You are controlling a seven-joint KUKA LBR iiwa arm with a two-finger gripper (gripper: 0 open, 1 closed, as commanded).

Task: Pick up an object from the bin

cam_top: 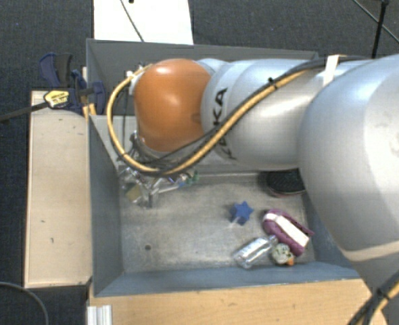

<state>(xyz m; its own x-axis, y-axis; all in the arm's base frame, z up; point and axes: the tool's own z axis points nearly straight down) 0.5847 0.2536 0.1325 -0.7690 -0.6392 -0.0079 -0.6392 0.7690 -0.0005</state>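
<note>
Because the smooth silver arm (335,114) spans the grey metal bin (106,235) from the right, the bin's rear and right side are hidden. The glossy, rounded orange wrist cover (169,103) and a looped yellow cable (122,151) overhang the claw (140,189). The claw sits low near the left rear wall, and whether it is open or closed cannot be told.

A dark round object (284,181) is half covered by the arm. Front right lie a purple and white oblong item (289,229) and a crinkled silvery packet (252,251). A blue star-shaped piece (240,212) lies nearer the middle, well apart from the claw on its right. A small figure (283,254) beside the packet is hard to identify.
</note>
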